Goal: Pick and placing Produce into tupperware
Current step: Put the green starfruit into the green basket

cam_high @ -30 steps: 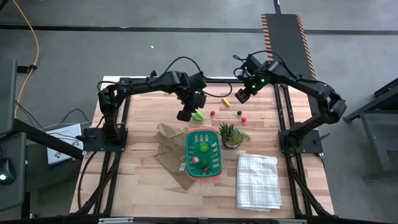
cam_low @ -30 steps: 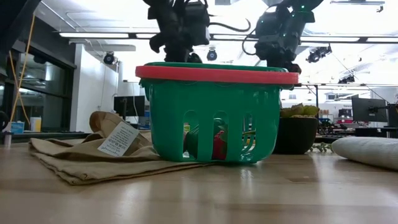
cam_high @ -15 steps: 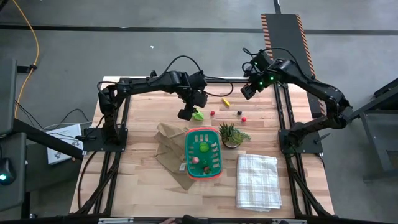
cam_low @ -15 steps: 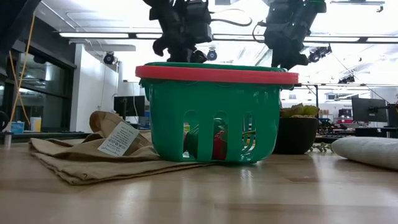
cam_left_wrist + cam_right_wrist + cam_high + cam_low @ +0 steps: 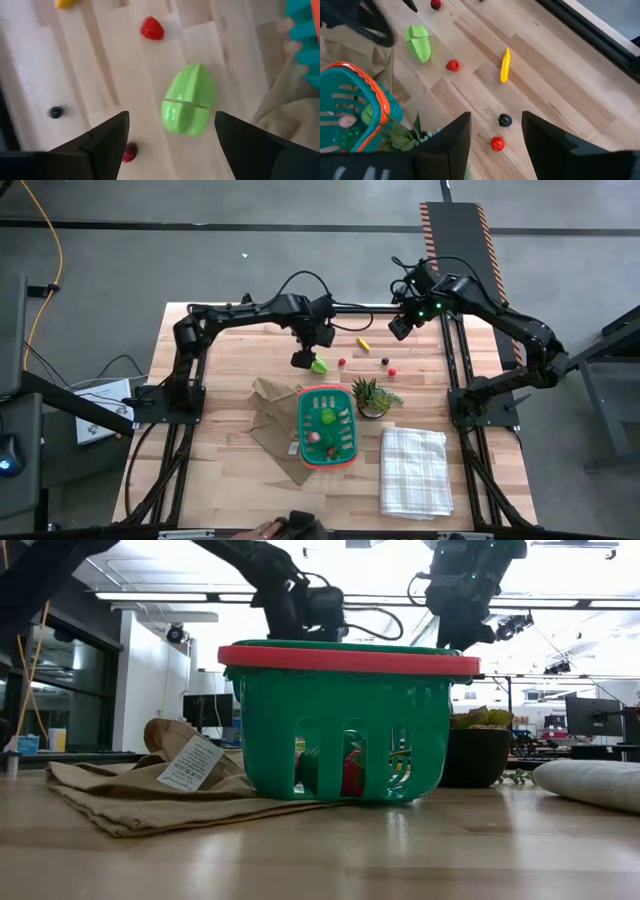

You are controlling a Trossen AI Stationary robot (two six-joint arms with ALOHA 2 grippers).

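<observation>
While the teal plastic basket with the orange rim (image 5: 326, 426) already holds a few toy foods, more wait behind it. Just past it lies a light green ridged fruit (image 5: 319, 365), with the left gripper (image 5: 302, 360) wide open above. Farther back, the right gripper (image 5: 399, 328) hangs open too.

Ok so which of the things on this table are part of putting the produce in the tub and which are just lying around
Part of the job:
- green ridged fruit
- yellow piece
- small red pieces
- dark berry
- teal basket, already holding some produce

Just lying about:
- brown cloth
- spiky potted plant
- white checked cloth
</observation>
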